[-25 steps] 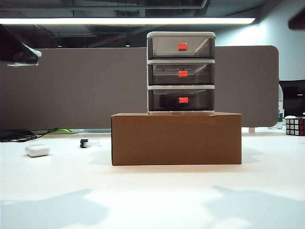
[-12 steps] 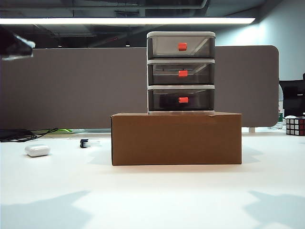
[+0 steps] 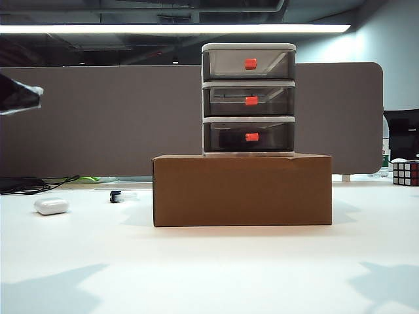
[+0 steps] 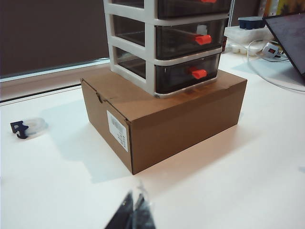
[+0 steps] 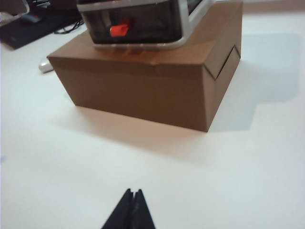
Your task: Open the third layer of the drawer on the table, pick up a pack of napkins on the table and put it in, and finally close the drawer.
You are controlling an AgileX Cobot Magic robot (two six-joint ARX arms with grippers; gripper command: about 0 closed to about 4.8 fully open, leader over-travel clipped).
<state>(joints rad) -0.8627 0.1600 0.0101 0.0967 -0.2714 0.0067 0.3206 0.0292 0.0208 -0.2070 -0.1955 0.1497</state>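
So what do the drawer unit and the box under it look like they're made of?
The drawer unit looks like plastic: a glossy light grey frame, see-through smoky drawers and red-orange handles. The box looks like matte brown cardboard, with folded flap seams and a stuck-on label in the left wrist view. The left gripper and right gripper hang shut above the table.

Drawer (image 4: 162, 43) on cardboard box (image 4: 162, 119), left hand (image 4: 132, 215) closed, above table (image 4: 248, 181)

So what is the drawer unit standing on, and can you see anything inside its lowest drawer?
The drawer stands on a brown cardboard box on the table. Through the third layer, shut, a dark shape shows; its identity is unclear. The box's contents are hidden.
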